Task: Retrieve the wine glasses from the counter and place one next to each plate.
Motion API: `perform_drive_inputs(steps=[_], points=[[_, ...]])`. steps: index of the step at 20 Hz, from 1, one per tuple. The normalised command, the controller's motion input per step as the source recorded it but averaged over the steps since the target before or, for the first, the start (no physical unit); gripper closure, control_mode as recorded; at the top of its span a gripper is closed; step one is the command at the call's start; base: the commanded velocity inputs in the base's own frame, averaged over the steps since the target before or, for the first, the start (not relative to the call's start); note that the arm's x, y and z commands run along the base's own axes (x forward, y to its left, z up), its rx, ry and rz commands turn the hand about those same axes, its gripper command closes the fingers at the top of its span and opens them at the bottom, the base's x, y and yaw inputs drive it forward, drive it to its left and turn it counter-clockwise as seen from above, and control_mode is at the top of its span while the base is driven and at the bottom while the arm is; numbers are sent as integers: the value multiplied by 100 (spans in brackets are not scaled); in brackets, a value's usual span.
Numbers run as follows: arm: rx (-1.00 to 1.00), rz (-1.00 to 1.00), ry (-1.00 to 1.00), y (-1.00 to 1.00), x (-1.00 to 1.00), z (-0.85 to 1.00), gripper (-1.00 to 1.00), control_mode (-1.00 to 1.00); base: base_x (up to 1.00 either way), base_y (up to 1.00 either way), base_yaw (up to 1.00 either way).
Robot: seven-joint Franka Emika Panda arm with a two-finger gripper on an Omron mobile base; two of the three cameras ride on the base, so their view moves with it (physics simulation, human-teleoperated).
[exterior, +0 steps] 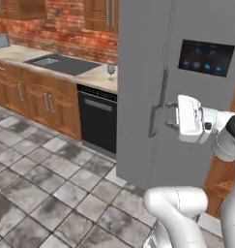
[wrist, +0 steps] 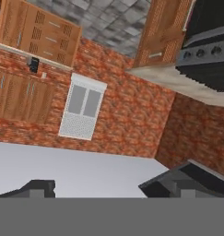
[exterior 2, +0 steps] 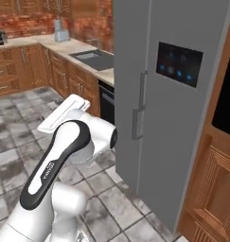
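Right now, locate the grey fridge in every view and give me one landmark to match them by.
Left base view: the fridge stands from the centre to the right, with a dark screen on its door.
Right base view: the fridge stands in the centre and runs up to the top edge.
Hand view: the plain grey surface across the lower part is probably its door.
Shared landmark: the red brick wall.

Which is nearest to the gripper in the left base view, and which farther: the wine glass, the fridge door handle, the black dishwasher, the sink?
1. Grey fridge door handle, just left of the gripper.
2. Black dishwasher, lower left.
3. Dark translucent wine glass, on the counter's end.
4. Sink, far left.
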Motion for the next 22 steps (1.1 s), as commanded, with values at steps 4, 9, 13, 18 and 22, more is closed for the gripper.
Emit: perform_drive_inputs(steps=[4,9,13,18,22], points=[[0,0,0,0,0,0,-100,100,100,96,-54],[0,0,0,0,0,0,-100,100,100,93,-60],[0,0,0,0,0,0,-100,100,90,100,-56],[0,0,0,0,0,0,-100,100,64,100,-51],[0,0,0,0,0,0,-100,100,48,100,-49]])
